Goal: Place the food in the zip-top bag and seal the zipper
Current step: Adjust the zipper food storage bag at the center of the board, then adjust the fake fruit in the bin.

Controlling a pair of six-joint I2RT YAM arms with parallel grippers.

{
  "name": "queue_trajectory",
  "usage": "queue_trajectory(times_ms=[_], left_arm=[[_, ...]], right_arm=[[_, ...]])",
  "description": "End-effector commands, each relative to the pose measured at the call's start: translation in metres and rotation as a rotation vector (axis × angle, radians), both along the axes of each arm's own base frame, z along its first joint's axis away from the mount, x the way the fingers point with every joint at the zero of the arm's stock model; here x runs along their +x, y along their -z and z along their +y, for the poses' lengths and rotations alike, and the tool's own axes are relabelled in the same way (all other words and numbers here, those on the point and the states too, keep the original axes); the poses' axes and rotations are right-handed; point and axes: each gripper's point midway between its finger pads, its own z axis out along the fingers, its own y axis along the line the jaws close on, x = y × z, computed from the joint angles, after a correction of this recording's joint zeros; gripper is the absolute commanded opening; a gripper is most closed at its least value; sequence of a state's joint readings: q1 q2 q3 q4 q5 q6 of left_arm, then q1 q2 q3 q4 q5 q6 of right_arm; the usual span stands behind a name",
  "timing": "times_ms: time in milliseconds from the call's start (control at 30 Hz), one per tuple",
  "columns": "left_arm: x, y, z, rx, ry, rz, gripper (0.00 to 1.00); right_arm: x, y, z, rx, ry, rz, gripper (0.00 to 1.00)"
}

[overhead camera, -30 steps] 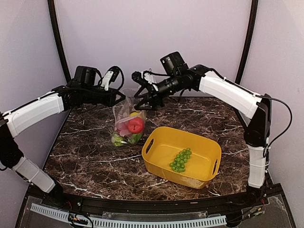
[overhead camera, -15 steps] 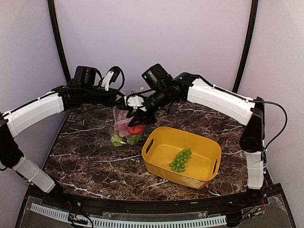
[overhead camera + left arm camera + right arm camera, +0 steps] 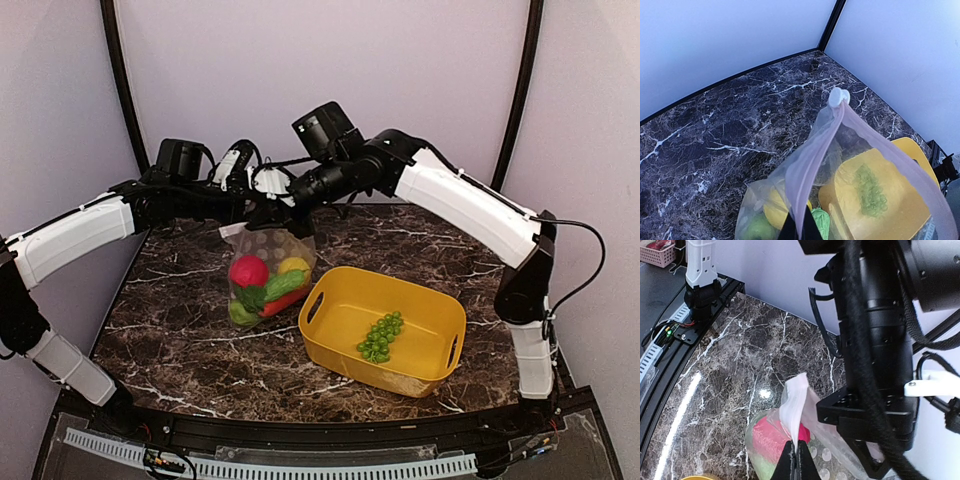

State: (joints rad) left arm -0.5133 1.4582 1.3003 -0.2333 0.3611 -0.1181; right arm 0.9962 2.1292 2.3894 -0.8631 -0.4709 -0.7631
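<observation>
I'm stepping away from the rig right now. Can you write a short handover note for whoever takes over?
Left end effector: shut on the mouth strip of the bag.
Right end effector: shut on the same strip.
Bag is held between them, holding red ball, lemon and other food.
Grapes lie in the yellow basket.
To do: grapes in, then zip; mouth is open, slider at one end.

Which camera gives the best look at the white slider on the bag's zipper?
Left wrist: the slider sits unobstructed at the far end of the zipper. Right wrist shows only the pinched zipper strip; the top view doesn't resolve it.
</observation>
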Motion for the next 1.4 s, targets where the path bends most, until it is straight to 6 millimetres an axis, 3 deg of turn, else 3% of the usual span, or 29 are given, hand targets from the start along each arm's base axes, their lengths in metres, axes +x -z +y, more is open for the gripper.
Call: queue_trajectory(times_ms=[0,133,267,400,567,667,733,833,900,1000,1200,1267,1367], left_arm=[[0.001,0.003,0.001,0.001,-0.001,0.011,0.01],[0.001,0.000,0.005,0.007,-0.017,-0.003,0.01],[0.001,-0.001,0.004,0.005,-0.014,-0.007,0.01],[0.001,0.000,0.004,0.005,-0.011,-0.005,0.01],[0.002,0.002,0.005,0.017,-0.016,-0.011,0.01],[0.003,0.003,0.006,0.026,-0.021,-0.013,0.01],[0.002,0.001,0.006,0.026,-0.021,-0.018,0.01],[0.003,0.000,0.009,0.042,-0.026,-0.036,0.01],[0.005,0.001,0.011,0.060,-0.032,-0.045,0.01],[0.006,0.001,0.011,0.062,-0.035,-0.053,0.01],[0.010,-0.005,0.004,0.052,-0.020,-0.033,0.01],[0.014,-0.007,0.003,0.064,-0.021,-0.026,0.01],[0.018,-0.008,0.003,0.071,-0.029,-0.020,0.01]], right_arm=[[-0.004,0.031,0.003,-0.050,-0.004,0.057,0.00],[-0.008,0.024,0.001,-0.036,-0.002,0.081,0.03],[-0.003,-0.002,-0.007,-0.004,0.022,0.062,0.34],[0.001,-0.015,-0.021,0.012,0.048,0.120,0.50],[-0.001,-0.024,-0.045,-0.002,0.055,0.166,0.55],[0.000,-0.030,-0.072,-0.004,0.066,0.187,0.56],[0.003,-0.024,-0.091,-0.029,0.091,0.212,0.56],[0.008,-0.005,-0.123,-0.079,0.148,0.230,0.57],[0.010,0.019,-0.144,-0.133,0.188,0.255,0.57],[0.006,0.066,-0.173,-0.238,0.234,0.285,0.58],[-0.021,0.178,-0.233,-0.550,0.221,0.264,0.60],[-0.030,0.206,-0.250,-0.641,0.199,0.254,0.60],[-0.035,0.224,-0.261,-0.698,0.158,0.207,0.67]])
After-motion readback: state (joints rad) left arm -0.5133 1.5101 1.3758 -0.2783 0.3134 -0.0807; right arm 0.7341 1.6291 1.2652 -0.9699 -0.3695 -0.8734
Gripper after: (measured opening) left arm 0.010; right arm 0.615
